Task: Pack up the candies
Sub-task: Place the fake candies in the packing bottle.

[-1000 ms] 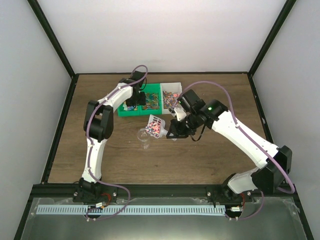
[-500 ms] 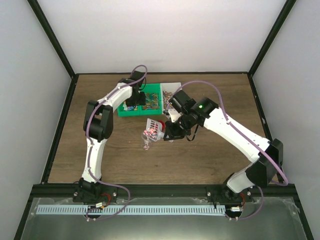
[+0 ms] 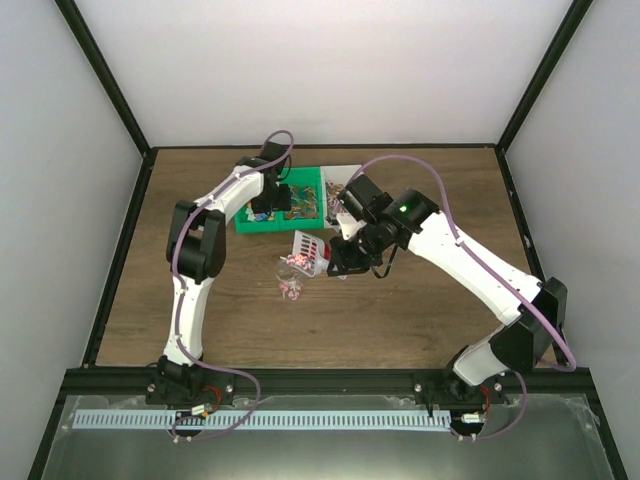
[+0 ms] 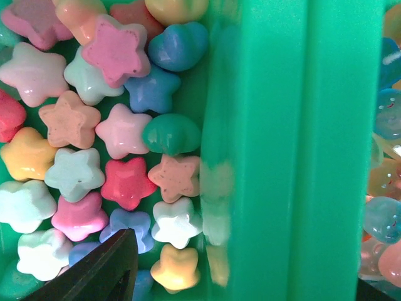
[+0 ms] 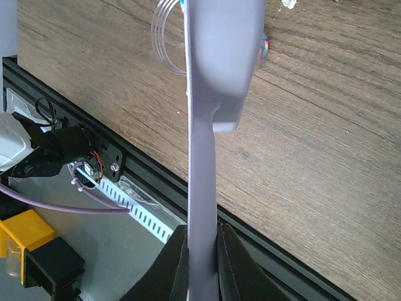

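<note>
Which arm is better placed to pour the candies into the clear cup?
Right. The right gripper is shut on the scoop by its handle, with candies in it above the clear cup. The left gripper is open over a green tray, holding nothing.

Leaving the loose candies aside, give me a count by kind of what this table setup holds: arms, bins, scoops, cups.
Arms: 2, the left arm and the right arm
Bins: 3, the two green bins and the white bin
Scoops: 1, the scoop
Cups: 1, the clear cup
Total: 7
</note>
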{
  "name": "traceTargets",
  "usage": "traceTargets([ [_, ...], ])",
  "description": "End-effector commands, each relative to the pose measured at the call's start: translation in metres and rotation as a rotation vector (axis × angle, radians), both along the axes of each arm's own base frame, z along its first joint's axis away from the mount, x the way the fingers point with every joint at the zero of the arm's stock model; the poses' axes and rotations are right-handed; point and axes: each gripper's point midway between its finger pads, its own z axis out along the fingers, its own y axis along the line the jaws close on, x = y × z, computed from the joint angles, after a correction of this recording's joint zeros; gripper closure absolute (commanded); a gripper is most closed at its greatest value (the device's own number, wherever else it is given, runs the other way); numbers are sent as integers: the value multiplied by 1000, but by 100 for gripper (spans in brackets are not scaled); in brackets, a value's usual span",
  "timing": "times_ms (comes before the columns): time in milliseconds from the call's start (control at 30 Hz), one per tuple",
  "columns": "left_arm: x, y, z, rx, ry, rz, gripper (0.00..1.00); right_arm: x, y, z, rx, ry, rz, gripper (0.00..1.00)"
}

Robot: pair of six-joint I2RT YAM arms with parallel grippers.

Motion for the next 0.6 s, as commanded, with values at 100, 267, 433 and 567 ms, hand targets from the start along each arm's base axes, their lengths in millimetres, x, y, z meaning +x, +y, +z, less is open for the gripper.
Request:
traceTargets([
  [100, 1, 5, -7, -6, 14, 7, 41, -1, -2, 11, -1, -32, 13, 99],
  [267, 0, 5, -8, -5, 16, 8, 41, 2, -3, 14, -18, -37, 15, 99],
  [433, 0, 6, -9, -3, 18, 8, 41, 6, -6, 19, -48, -53, 10, 99],
  [567, 0, 6, -9, -5, 18, 8, 41, 7, -5, 17, -56, -52, 7, 99],
])
